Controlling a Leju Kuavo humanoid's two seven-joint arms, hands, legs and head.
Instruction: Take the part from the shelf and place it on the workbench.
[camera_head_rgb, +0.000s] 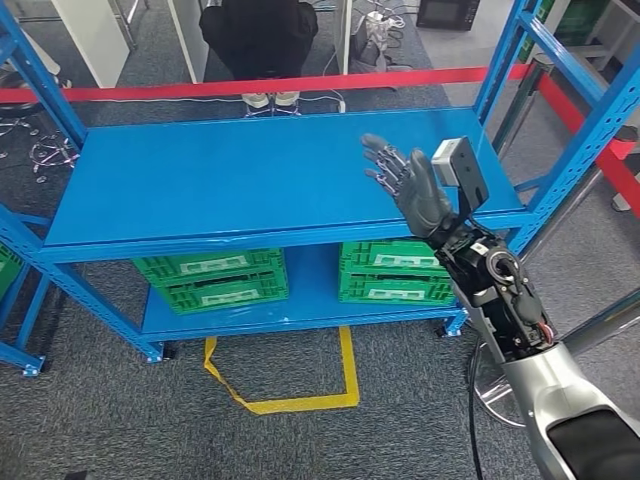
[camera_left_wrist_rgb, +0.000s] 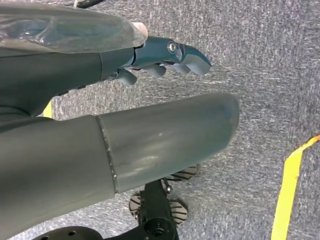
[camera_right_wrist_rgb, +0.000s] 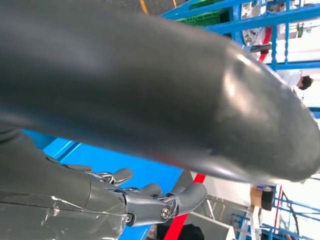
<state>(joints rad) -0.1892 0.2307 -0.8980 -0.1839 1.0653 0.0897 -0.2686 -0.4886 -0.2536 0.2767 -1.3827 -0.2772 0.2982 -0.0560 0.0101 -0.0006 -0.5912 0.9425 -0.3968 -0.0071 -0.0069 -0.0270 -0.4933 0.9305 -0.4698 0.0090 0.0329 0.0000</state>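
No part can be made out anywhere on the shelf (camera_head_rgb: 226, 180): its blue top board shows as bare blue across the whole span the head view takes in, and the level beneath carries just two stacks of green crates (camera_head_rgb: 211, 275) (one to the left, one to the right). So I cannot say where the task's thing lies, nor give its long axis. The direction from the fingers to it cannot be judged from these pictures.

The right hand (camera_head_rgb: 411, 185) is raised over the right end of the top board, palm turned inward toward the middle of the shelf, its fingers (camera_head_rgb: 385, 160) spread and holding nothing. The right wrist view agrees, showing the fingers (camera_right_wrist_rgb: 151, 200) apart above the blue surface. The left hand (camera_left_wrist_rgb: 124, 55) hangs low beside the body, seen against grey carpet with yellow floor tape (camera_left_wrist_rgb: 290, 190) near it; its fingers (camera_left_wrist_rgb: 188, 55) lie loosely extended, nothing between them.

Of the two, the right hand is by far the nearer to the shelf, so any reach would most likely fall to it. As I judge it, the pick-up has not begun, and the coming move depends on first finding the part, perhaps beyond what the head view covers.

A person in dark clothing (camera_head_rgb: 256, 35) crouches behind the shelf, past a red barrier tape (camera_head_rgb: 226, 88).
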